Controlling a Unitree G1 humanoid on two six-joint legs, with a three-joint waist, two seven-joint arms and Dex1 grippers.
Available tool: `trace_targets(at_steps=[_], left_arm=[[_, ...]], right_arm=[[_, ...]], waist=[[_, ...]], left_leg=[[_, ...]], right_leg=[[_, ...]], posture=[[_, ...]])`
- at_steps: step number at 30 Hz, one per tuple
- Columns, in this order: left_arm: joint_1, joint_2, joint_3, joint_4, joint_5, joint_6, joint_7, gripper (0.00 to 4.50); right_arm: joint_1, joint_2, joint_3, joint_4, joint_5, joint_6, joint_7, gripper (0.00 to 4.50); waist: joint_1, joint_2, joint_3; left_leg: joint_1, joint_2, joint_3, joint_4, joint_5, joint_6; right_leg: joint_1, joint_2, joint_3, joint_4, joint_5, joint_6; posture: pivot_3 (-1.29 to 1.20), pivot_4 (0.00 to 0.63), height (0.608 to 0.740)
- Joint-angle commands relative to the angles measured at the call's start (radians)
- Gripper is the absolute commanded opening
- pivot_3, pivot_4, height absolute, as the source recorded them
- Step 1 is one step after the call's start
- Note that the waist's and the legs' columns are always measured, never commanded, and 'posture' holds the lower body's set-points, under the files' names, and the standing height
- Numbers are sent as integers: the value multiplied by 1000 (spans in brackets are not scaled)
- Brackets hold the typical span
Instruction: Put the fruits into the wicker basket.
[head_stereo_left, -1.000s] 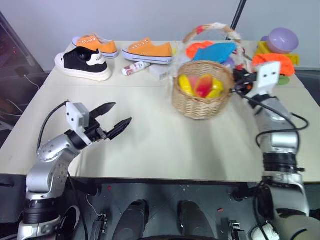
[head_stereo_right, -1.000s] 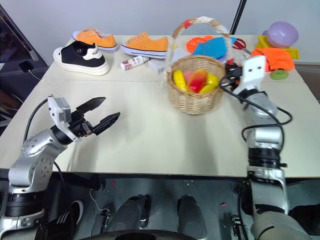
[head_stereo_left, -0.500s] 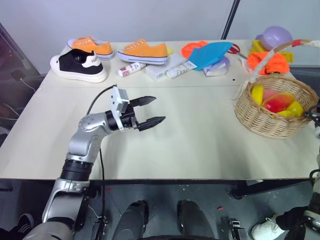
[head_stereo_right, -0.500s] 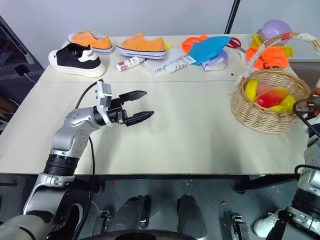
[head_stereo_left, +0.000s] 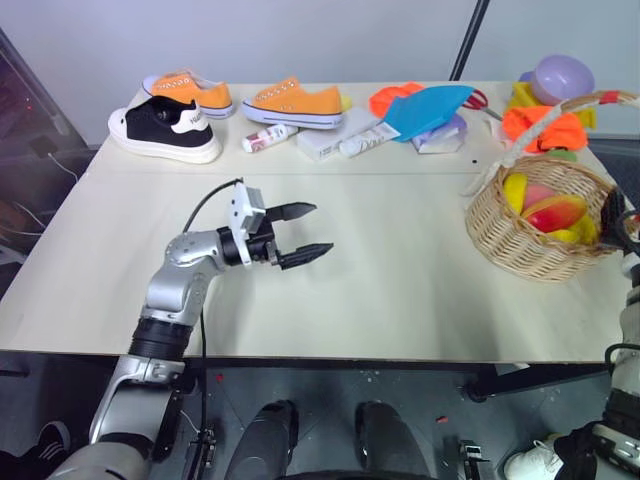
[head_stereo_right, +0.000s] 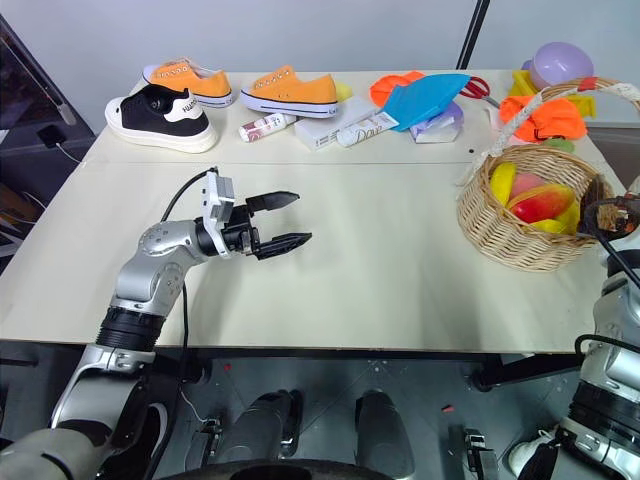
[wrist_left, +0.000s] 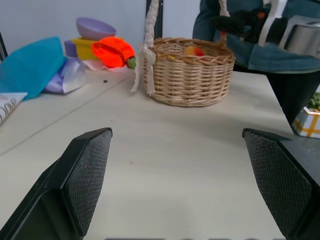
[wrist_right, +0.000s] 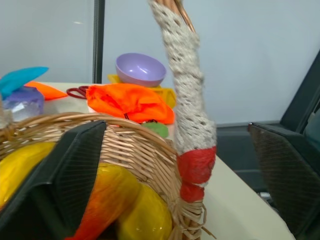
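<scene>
Fruits in basket, both tools apart

Basket (head_stereo_left: 535, 228) holding fruits (head_stereo_left: 552, 211) sits at bench (head_stereo_left: 400, 280) three o'clock edge; right tool (wrist_right: 175, 165) straddles handle, risks tipping; left tool (head_stereo_left: 303, 233) empty.

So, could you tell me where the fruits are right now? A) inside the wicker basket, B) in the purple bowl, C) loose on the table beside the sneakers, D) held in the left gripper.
A: the fruits sit inside the wicker basket, at the table's right side.
</scene>
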Motion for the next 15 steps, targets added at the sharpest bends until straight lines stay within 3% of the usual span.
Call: trace_targets(at_steps=[1, 7, 11, 15], left_arm=[[14, 10, 25, -35, -2, -21, 3, 4500], [34, 15, 46, -35, -2, -30, 26, 4500], [43, 28, 80, 21, 64, -137, 94, 4500], [58, 40, 113, 56, 120, -161, 207, 4500]], right_arm=[[69, 43, -48, -195, 32, 59, -52, 4460], [183, 173, -42, -526, 100, 138, -135, 4460], [238, 210, 194, -600, 92, 119, -22, 4460], [206, 153, 442, -534, 95, 121, 186, 4460]], waist=[[1, 0, 0], [-1, 0, 0], [-5, 0, -1], [-5, 0, 0]], left_leg=[[0, 0, 0, 0, 0, 0], [0, 1, -2, 0, 0, 0], [0, 1, -1, 0, 0, 0], [2, 1, -1, 0, 0, 0]], right_leg=[[0, 0, 0, 0, 0, 0], [0, 0, 0, 0, 0, 0], [0, 0, 0, 0, 0, 0], [1, 0, 0, 0, 0, 0]], posture=[[0, 150, 740], [0, 150, 740], [0, 150, 740], [0, 150, 740]])
